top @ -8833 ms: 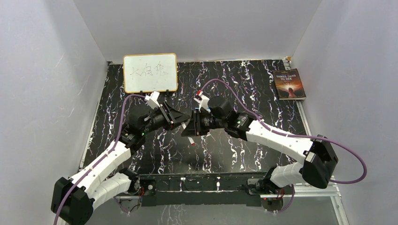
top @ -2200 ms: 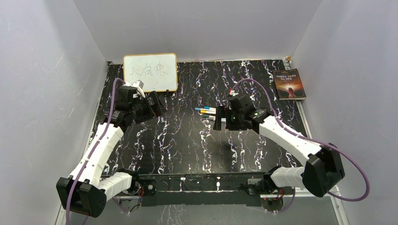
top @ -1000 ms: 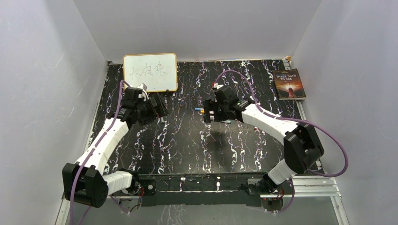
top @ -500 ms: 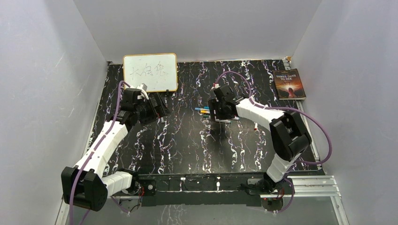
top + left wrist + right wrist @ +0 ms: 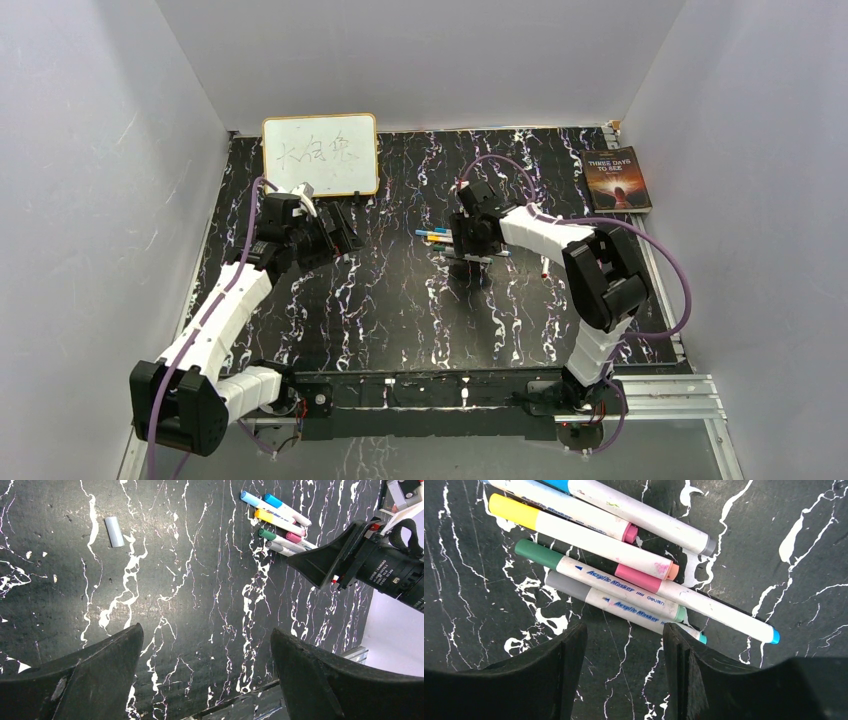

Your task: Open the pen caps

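Several white-barrelled pens (image 5: pixel 624 555) lie bunched on the black marbled table (image 5: pixel 484 615), all with their pen caps on: yellow (image 5: pixel 514 511), green (image 5: pixel 535 551), grey (image 5: pixel 564 586) and pink (image 5: pixel 638 578). My right gripper (image 5: pixel 624 630) hovers right beside the bunch, jaws partly apart over bare table; the grey-capped pen lies just past its fingertips. In the top view the right gripper (image 5: pixel 470 247) covers part of the pens (image 5: pixel 432 236). My left gripper (image 5: pixel 207 630) is wide open and holds nothing, well left of the pens (image 5: pixel 280 525).
A loose grey cap (image 5: pixel 114 531) lies on the table far from the bunch. A framed whiteboard (image 5: pixel 320 155) stands at the back left, close to the left gripper (image 5: pixel 343 232). A book (image 5: pixel 616 180) lies at the back right.
The right gripper's jaws have widened while it settled at the pen bunch, and its elbow has folded in toward the pens. The left arm has moved aside and down.
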